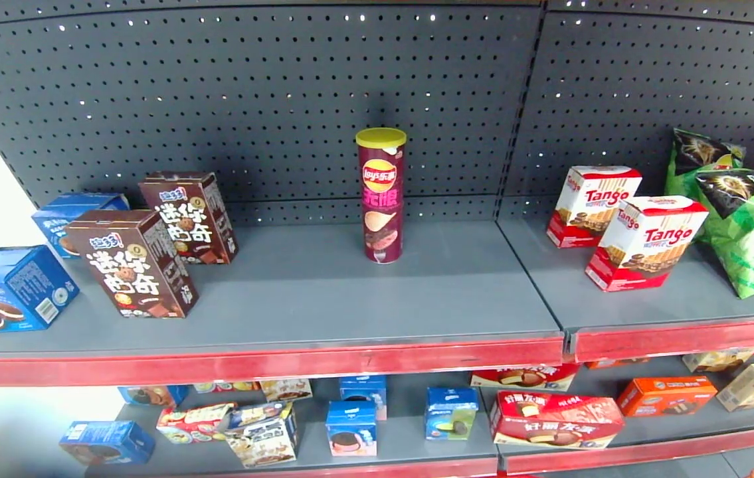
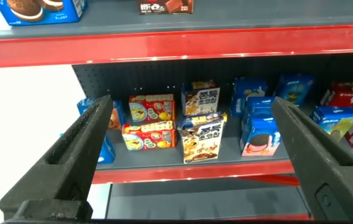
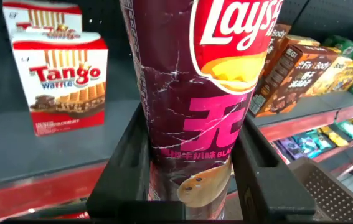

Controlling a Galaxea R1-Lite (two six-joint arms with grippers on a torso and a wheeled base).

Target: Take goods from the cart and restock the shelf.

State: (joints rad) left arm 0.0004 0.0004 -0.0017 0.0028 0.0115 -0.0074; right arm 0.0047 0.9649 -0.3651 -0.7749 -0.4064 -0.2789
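- The right end effector pinches a tall purple crisp can, the held can, low on its body. One black finger presses each side and the can stands upright between them.
- The held can sits in front of the shelving, with the red-and-white wafer boxes on a grey shelf behind and to one side of it. It is not touching them.
- The left end effector is spread wide and holds nothing. It faces the lower shelf, which carries small snack boxes.
- In the head view, the upper shelf runs across the middle of the frame. A matching standing can with a yellow lid is at the centre, towards the back, with bare grey shelf on both sides of it.
- Brown biscuit boxes stand at the left of the frame. The wafer boxes stand at the right, well apart from the standing can.
- Judged step: an item is already grasped and is in transit to the shelf. It has not yet been put down.
- Judged next move: lift the held can over the shelf's red front lip. Set it upright on bare shelf near the standing can, clear of the wafer boxes, and only then open the fingers.
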